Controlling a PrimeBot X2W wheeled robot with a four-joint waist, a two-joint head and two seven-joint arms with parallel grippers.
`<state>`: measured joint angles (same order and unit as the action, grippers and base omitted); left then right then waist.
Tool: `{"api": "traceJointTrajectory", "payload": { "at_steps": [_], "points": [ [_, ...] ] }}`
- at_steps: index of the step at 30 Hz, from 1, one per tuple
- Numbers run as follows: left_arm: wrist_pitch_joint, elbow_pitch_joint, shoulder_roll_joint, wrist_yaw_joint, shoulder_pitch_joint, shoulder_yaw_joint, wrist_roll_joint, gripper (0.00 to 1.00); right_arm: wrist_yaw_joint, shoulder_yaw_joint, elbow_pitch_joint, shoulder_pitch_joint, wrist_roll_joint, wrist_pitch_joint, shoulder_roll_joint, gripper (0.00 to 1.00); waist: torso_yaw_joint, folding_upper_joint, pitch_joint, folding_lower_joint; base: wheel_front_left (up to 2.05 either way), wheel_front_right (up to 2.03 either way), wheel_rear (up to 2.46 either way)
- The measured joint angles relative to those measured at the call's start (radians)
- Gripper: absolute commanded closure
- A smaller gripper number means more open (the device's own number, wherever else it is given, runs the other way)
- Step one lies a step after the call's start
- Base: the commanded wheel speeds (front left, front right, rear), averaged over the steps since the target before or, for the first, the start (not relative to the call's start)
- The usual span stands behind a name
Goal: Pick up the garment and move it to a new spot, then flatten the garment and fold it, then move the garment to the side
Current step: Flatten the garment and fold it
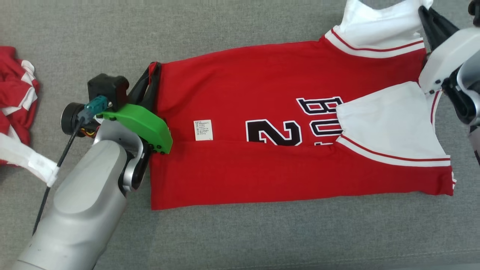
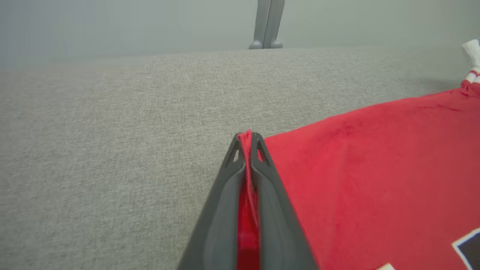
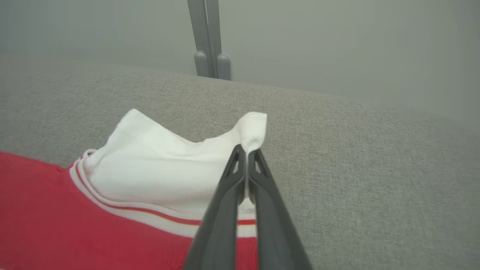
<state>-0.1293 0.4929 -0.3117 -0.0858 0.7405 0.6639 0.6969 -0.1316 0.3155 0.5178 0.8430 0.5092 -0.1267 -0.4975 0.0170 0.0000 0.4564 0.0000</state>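
A red jersey [image 1: 262, 112] with white sleeves and black lettering lies spread on the grey fabric surface, its lower long edge folded up over the middle. At the jersey's far left corner my left gripper [image 1: 153, 69] is shut, and red hem cloth [image 2: 247, 195] shows between its fingers in the left wrist view. My right gripper [image 1: 425, 13] is shut on the far white sleeve [image 1: 378, 26] at the upper right. The right wrist view shows white sleeve fabric [image 3: 165, 168] pinched at the fingertips [image 3: 247, 152]. A second white sleeve [image 1: 386, 123] lies folded over the jersey's front.
Another red and white garment [image 1: 15, 101] lies bunched at the left edge, with a white strap [image 1: 26, 157] from my left arm's cable passing over it. A grey metal leg [image 3: 208, 37] stands beyond the far edge of the grey surface [image 1: 262, 232].
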Motion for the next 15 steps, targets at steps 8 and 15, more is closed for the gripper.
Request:
{"api": "traceJointTrajectory", "payload": {
  "at_steps": [8, 15],
  "points": [
    [-0.128, 0.003, -0.032, 0.033, -0.046, -0.015, -0.074, 1.00, 0.000, -0.055, -0.149, -0.221, 0.000, 0.012, 0.027, 1.00, -0.035, 0.0000, -0.066, 0.0000, 0.00, 0.00, 0.00],
    [-0.133, -0.095, -0.053, 0.059, -0.139, -0.087, -0.222, 1.00, 0.000, -0.089, -0.276, -0.388, -0.024, -0.033, 0.055, 1.00, -0.076, 0.0000, -0.103, 0.0000, 0.00, 0.00, 0.00]
  ]
}}
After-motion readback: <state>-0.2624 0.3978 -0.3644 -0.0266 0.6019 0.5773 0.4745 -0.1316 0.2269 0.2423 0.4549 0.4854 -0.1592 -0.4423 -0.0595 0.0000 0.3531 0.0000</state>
